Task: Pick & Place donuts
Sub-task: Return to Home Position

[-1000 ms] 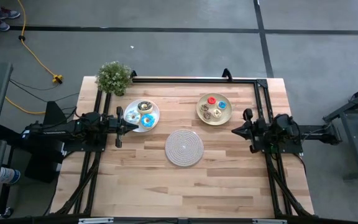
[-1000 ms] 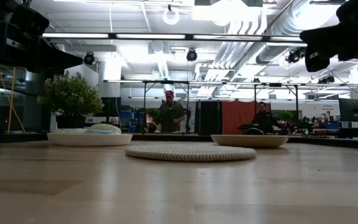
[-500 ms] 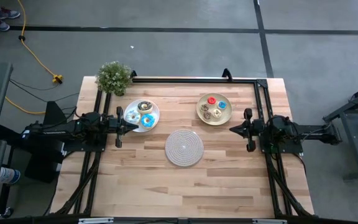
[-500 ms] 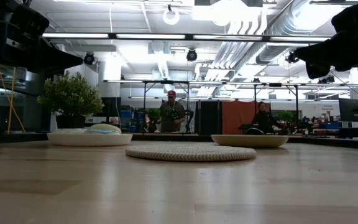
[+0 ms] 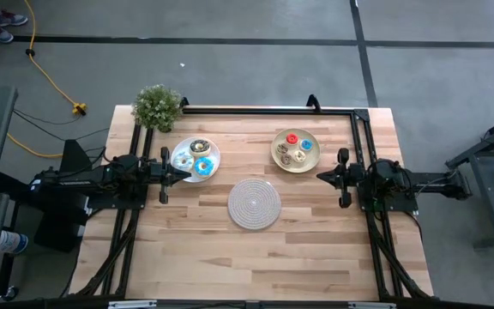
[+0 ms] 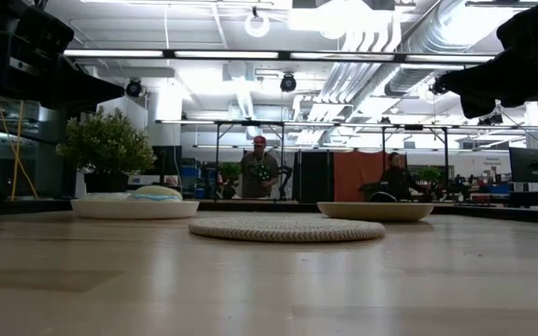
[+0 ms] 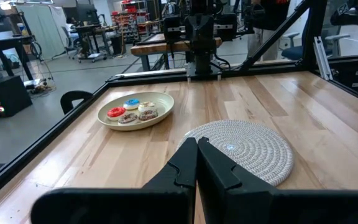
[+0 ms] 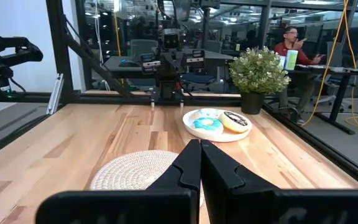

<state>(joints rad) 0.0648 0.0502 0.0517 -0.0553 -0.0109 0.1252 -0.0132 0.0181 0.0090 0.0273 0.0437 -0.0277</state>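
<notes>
At wooden desk's [image 5: 316, 249] left edge, left gripper [image 5: 187, 174], fingers pressed together, near three glossy larger donuts [image 5: 197, 155] on round white plate [image 5: 215, 151]. Coiled woven mat [image 5: 254, 203] mid-desk. Five mini donuts [image 5: 296, 149] on yellow-green plate [image 5: 274, 154]; right gripper [image 5: 320, 178], likewise pinched closed, at right edge. Low view: rim hiding the minis.

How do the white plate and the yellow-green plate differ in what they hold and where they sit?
The white plate holds three larger donuts; the yellow-green plate holds five minis. The white plate lies by the left gripper and the plant; the yellow-green plate lies by the right gripper. Both are round and flank the spiral mat without touching it.
</notes>
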